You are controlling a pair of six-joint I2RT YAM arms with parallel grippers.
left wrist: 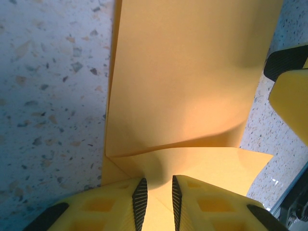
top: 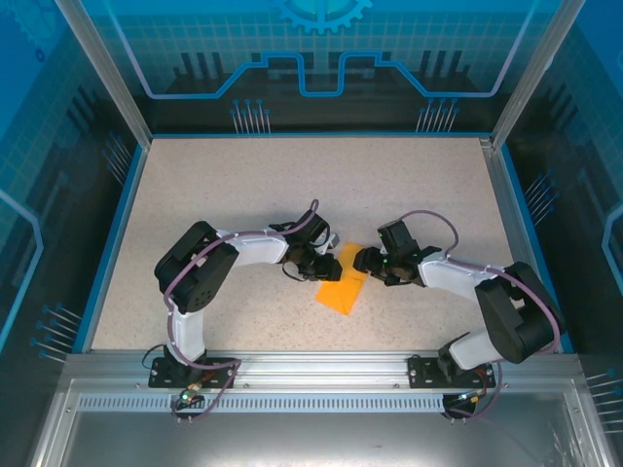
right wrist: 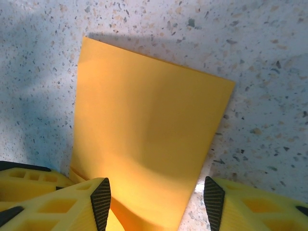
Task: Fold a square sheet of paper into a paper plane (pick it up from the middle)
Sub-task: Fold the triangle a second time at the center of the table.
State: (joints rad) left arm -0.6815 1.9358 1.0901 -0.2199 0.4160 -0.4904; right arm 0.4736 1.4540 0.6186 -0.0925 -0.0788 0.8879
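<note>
left gripper (left wrist: 156,195): part open over near end of square sheet of paper (left wrist: 183,96)
right gripper (right wrist: 156,197): jaws spread over it, gripping nothing
square sheet of paper: folded, on table (top: 243,195) between both grippers
long axis: runs straight ahead of left gripper

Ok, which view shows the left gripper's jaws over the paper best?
Left wrist: the left gripper is part open over the paper, close up. Top shows the paper small, the jaws unclear. Right wrist shows flat paper by the open right gripper.

High overview; wrist close-ups sharing paper (left wrist: 183,96)
</note>
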